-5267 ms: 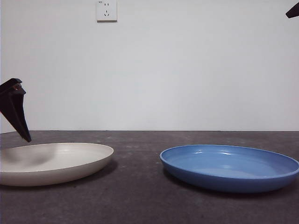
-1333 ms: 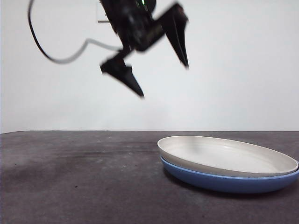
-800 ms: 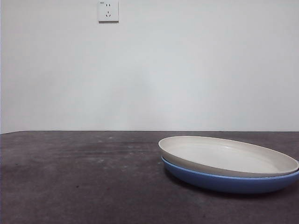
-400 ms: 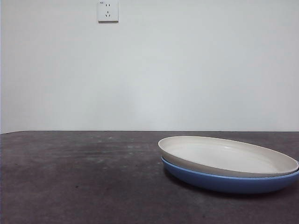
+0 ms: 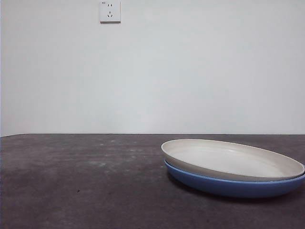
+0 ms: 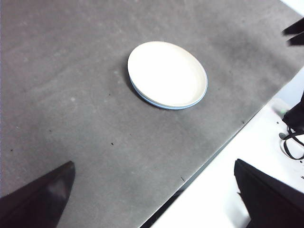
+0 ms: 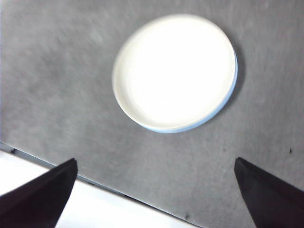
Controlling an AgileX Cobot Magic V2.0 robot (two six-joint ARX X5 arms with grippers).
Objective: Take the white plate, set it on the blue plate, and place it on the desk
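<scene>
The white plate (image 5: pixel 228 160) rests on top of the blue plate (image 5: pixel 233 187) at the right of the desk (image 5: pixel 86 181); only the blue rim shows under it. The left wrist view shows the stacked white plate (image 6: pixel 166 73) from high above, with my left gripper (image 6: pixel 153 166) open, empty and far from it. The right wrist view shows the white plate (image 7: pixel 173 71) with a thin edge of the blue plate (image 7: pixel 231 88), and my right gripper (image 7: pixel 155 161) open and empty high above it. Neither gripper shows in the front view.
A wall socket (image 5: pixel 110 10) sits on the white wall behind. The desk's edge meets a white surface (image 6: pixel 237 190) with cables (image 6: pixel 290 142). The other arm's black tips (image 6: pixel 295 33) show at one corner of the left wrist view.
The white plate, once alone at the desk's left, now lies on the blue plate. The arm seen above has left the front view. Neither plate has moved in the last second.
</scene>
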